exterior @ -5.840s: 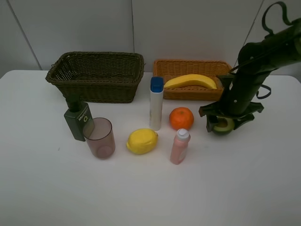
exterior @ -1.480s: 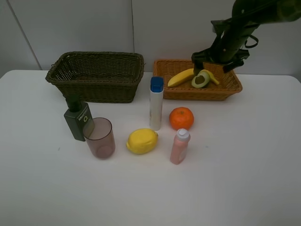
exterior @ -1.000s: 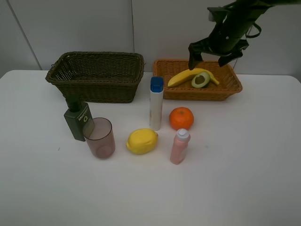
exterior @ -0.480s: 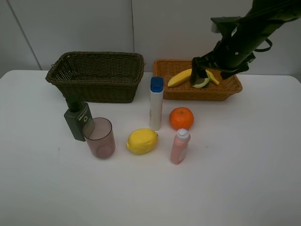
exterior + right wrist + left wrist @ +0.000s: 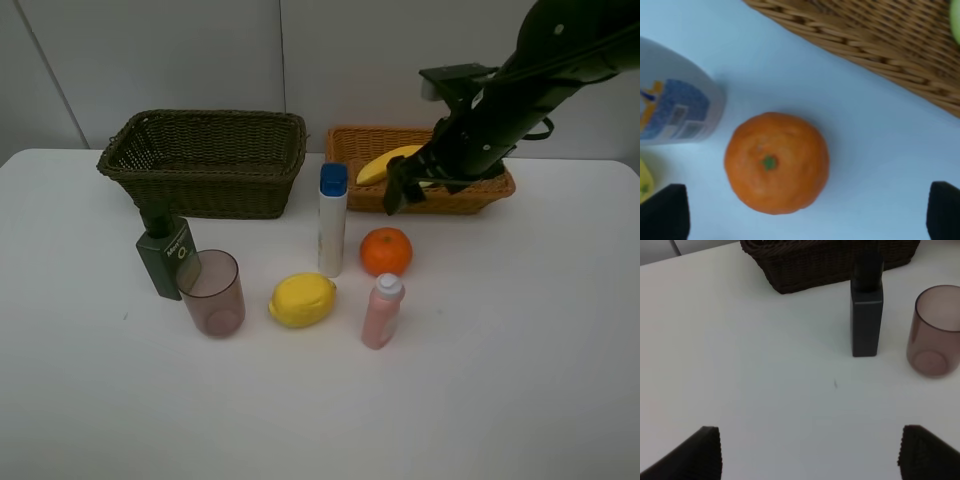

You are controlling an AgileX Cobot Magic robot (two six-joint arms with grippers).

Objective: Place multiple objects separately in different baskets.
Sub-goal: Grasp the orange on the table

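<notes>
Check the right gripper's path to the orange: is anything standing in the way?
Nothing visible does. In the right wrist view the orange sits on bare table ahead of the open right gripper. The white bottle stands close beside it, and the tan basket is behind.

Two baskets (image 5: 205, 185) (image 5: 360, 196), three bottles (image 5: 165, 258) (image 5: 332, 235) (image 5: 381, 315), one tumbler (image 5: 213, 295), one orange (image 5: 386, 251), one lemon (image 5: 301, 299), one banana (image 5: 385, 163).

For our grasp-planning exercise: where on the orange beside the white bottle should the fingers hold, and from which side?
Come from above and close the fingers across the widest middle of the orange. It is round, stem up; the white bottle stands close beside it, so probably place the fingers clear of that side.
</notes>
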